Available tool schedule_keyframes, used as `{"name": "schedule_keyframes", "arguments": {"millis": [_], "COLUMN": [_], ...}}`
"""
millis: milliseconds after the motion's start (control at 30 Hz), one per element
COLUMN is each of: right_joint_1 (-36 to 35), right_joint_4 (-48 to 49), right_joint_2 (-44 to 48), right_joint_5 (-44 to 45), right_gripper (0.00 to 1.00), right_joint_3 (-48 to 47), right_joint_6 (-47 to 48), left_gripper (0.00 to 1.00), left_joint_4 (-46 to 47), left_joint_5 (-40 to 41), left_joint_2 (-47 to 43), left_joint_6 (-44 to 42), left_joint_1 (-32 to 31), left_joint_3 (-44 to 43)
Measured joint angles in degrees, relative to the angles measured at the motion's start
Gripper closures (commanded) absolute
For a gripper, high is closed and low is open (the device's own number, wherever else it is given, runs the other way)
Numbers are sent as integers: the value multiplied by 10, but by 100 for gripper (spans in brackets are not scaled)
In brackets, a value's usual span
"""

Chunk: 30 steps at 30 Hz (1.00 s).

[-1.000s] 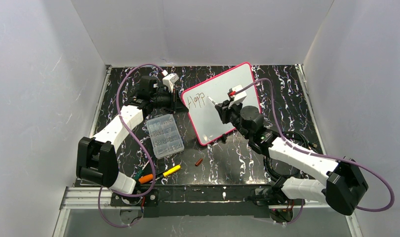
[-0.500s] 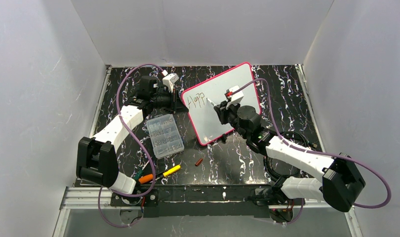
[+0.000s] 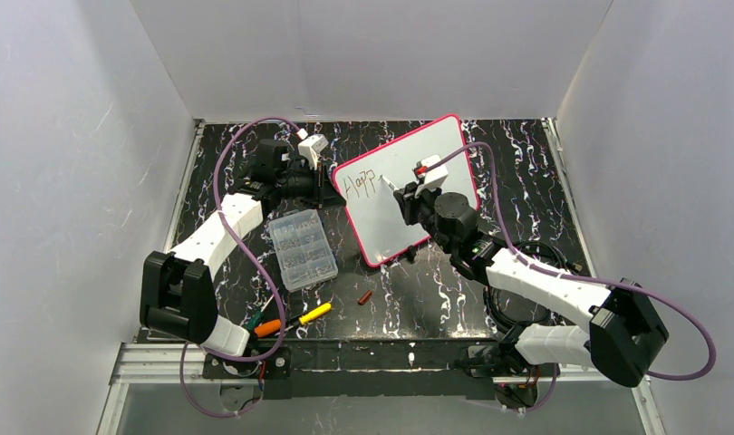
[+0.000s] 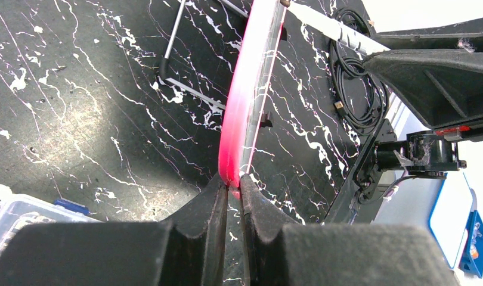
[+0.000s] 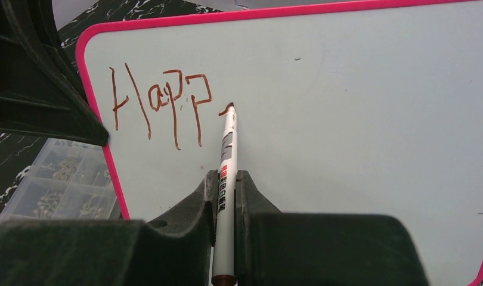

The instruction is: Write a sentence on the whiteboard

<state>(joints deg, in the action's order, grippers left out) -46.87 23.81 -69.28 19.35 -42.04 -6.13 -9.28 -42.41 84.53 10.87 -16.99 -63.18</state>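
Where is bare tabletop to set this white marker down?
Bare black marbled table lies right of the pink-rimmed whiteboard, and in front of it, between the small red cap and the right arm. The near-left is crowded: clear plastic organizer box, yellow and orange tools.

Whiteboard (image 3: 381, 227): white face, thin pink-red rim, rounded corners. Propped at a tilt, far centre of the table, face turned near and right. Sentence (image 5: 155, 104) unfinished: brownish-red handwritten "Happ" plus one short stroke, at the face's top left corner.
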Motion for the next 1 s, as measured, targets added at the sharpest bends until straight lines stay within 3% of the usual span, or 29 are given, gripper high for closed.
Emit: {"name": "schedule_keyframes", "arguments": {"millis": [1000], "right_joint_1": [0], "right_joint_4": [-25], "right_joint_2": [22], "right_joint_5": [-5], "right_gripper": [99], "right_joint_3": [23], "right_joint_6": [-25], "left_gripper": [100], "left_joint_4": [0], "left_joint_5": [-2], "left_joint_2": [0], "left_joint_6": [0], "left_joint_1": [0], "left_joint_3": [0]}}
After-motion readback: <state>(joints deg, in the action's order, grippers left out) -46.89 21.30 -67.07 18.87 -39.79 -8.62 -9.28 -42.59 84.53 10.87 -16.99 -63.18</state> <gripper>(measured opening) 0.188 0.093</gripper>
